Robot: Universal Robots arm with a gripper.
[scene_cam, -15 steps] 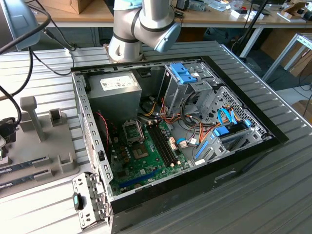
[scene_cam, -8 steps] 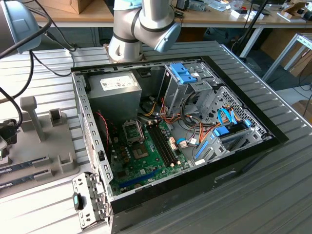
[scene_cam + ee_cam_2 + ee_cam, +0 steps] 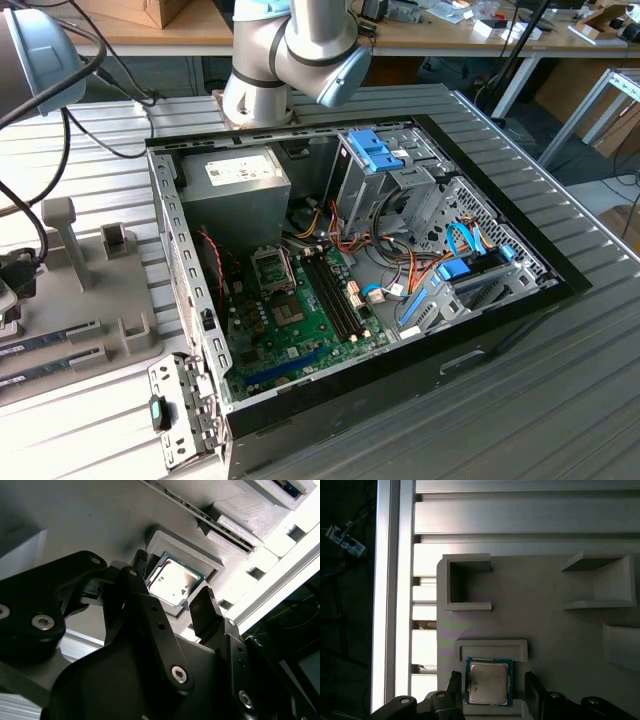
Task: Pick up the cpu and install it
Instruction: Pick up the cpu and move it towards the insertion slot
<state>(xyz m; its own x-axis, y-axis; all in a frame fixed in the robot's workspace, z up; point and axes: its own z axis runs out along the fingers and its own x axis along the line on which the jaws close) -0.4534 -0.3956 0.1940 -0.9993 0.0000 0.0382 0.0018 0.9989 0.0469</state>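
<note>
**A:** We're at the pick-up stage, and only the approach. The gripper [image 3: 172,582] hangs right over the cpu [image 3: 488,682], one finger on either side of it.

**B:** Is it squeezing?

**A:** No, the claw is released. In the first wrist view the fingers [image 3: 532,695] stand clear of the chip's edges, with a thin gap on one side and a wider one on the other.

**B:** And the chip itself?

**A:** It lies flat, silver top up, in a shallow recess of the grey holder plate [image 3: 545,630]. A raised lip sits just beside one edge. Nothing is lifted yet.

**B:** Where is it headed?

**A:** The computer case [image 3: 180,250] lies open in the middle of the exterior view, with the green board [image 3: 300,335] at its lower left. What I take for the socket [image 3: 272,268] sits toward the board's upper end.

**B:** So what does the grasp call for?

**A:** My read is centring first, since the gaps are uneven. After that, even pressure on two opposite edges and a straight lift, so the chip doesn't catch on that lip.
</note>
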